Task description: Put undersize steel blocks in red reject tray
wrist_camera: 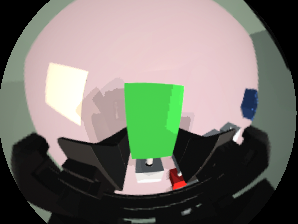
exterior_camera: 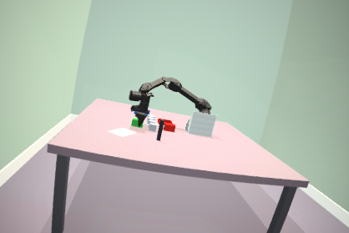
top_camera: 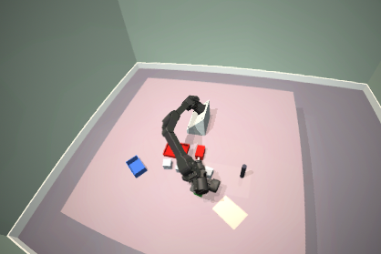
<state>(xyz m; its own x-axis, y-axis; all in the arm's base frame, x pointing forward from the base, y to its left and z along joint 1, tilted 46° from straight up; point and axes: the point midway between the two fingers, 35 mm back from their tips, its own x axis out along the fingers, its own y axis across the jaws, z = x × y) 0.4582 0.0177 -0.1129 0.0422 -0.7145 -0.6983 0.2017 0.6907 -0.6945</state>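
My gripper [exterior_camera: 140, 124] [wrist_camera: 149, 125] is shut on the green gauge [top_camera: 197, 194] [exterior_camera: 136, 122] [wrist_camera: 152, 112], low at the front end of the block row. In the wrist view a small pale pin shows at the gauge's lower end, in front of the dark face of a steel block [wrist_camera: 149, 176]. I cannot tell whether the pin is in its hole. More blocks stand in a row: one block [top_camera: 167, 164] at the left, one block [top_camera: 209, 172] right of the arm, and another block in the wrist view. The arm hides part of the row. The red reject tray [top_camera: 170, 152] lies behind them.
A red box [top_camera: 200, 151] [exterior_camera: 169, 128] is beside the tray. A blue bin [top_camera: 137, 167] [wrist_camera: 249, 104] stands left. A dark post [top_camera: 243, 171] [exterior_camera: 159, 130] stands right. A pale sheet [top_camera: 230, 212] [exterior_camera: 122, 132] [wrist_camera: 65, 90] lies in front. A white wedge [exterior_camera: 202, 124] is by the arm's base.
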